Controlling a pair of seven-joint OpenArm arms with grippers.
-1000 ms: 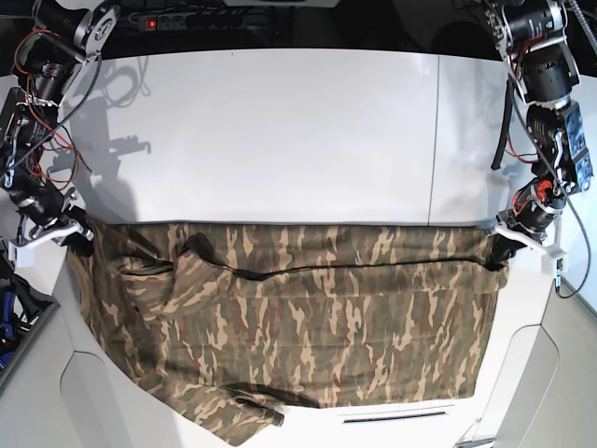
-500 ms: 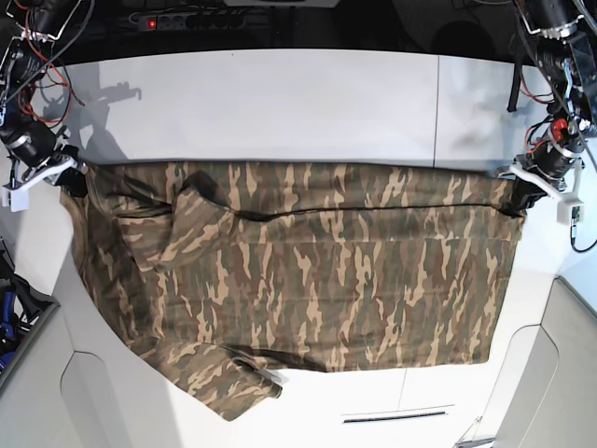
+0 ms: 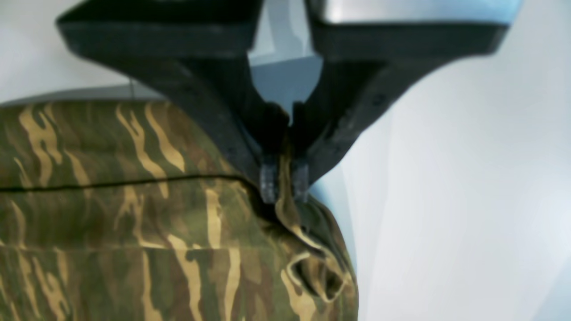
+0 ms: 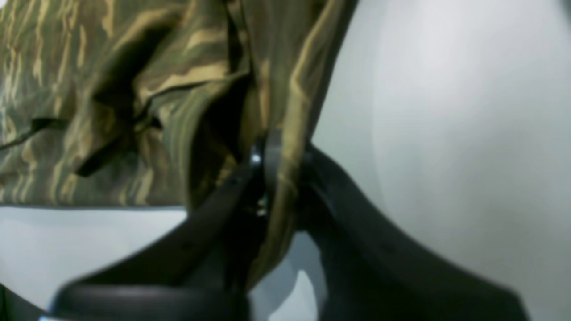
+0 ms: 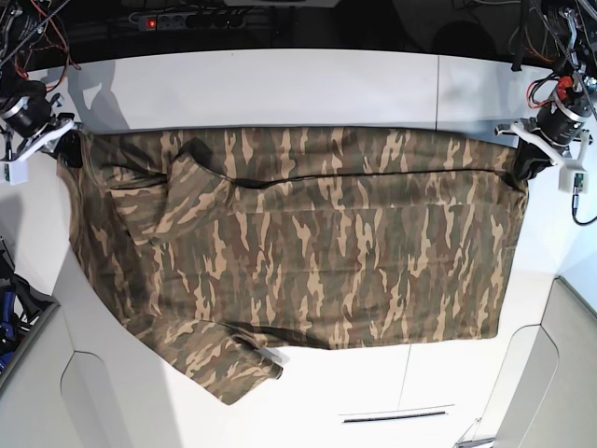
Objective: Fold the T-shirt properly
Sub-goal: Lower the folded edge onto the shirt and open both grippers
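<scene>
Overhead, both pincers, left pincer (image 5: 528, 164) and right pincer (image 5: 67, 149), clamp the T-shirt (image 5: 298, 252) over the white table (image 5: 280, 93).

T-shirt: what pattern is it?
The T-shirt is green, brown and tan camouflage, clearest in the base view.

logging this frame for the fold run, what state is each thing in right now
T-shirt: spread across the table, held stretched by its two far corners, one sleeve bunched at the near edge.
left gripper: shut on a pinch of the shirt's corner.
right gripper: shut on a fold of the shirt's other corner.
table: white, shirt held over its middle.
</scene>
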